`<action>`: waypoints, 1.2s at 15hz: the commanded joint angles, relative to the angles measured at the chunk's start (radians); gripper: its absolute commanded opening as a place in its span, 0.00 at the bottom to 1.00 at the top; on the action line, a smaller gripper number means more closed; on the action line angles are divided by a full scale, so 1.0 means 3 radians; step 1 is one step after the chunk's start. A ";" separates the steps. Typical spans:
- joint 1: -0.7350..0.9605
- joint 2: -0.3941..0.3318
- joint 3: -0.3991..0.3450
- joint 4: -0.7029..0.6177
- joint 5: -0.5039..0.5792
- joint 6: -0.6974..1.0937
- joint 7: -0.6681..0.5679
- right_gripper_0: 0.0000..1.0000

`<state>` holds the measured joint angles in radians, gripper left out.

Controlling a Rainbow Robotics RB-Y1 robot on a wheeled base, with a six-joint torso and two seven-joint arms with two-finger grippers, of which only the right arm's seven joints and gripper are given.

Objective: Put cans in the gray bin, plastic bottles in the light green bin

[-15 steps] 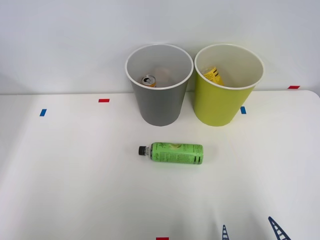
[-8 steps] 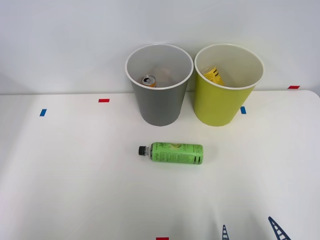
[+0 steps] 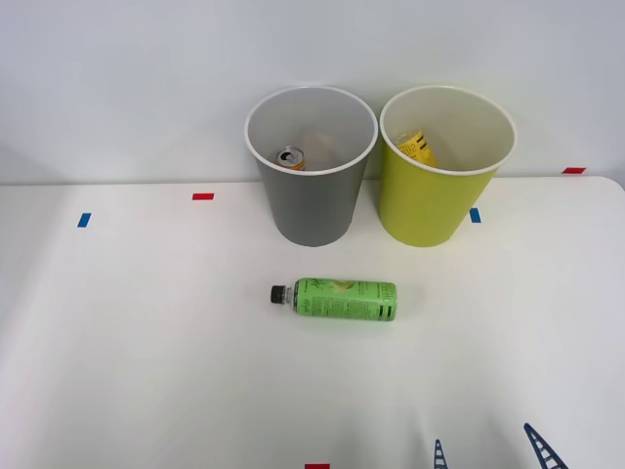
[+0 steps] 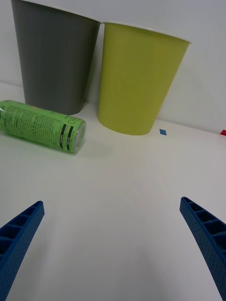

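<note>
Can (image 3: 289, 157) sits inside gray bin (image 3: 311, 210); bottle (image 3: 342, 299) lies before it, unbinned; right gripper (image 4: 113, 244) wide open, empty.

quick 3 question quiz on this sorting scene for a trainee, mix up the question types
1. True or false: the green bottle stands upright on the table.
2. Which bin holds the can? A) gray bin B) light green bin
3. Fill in: the right gripper fingers are ____.

Key: 1 false, it lies on its side. 2 A. 3 open, holding nothing.
</note>
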<state>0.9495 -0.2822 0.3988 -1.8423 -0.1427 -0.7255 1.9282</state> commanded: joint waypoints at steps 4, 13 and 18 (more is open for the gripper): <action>0.0000 0.0000 0.0000 0.0000 0.0000 0.0000 0.0000 1.00; 0.0000 0.0000 0.0000 0.0000 0.0000 0.0000 0.0000 1.00; 0.0000 0.0000 0.0000 0.0000 0.0000 0.0000 0.0000 1.00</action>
<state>0.9495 -0.2822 0.3988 -1.8423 -0.1427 -0.7255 1.9282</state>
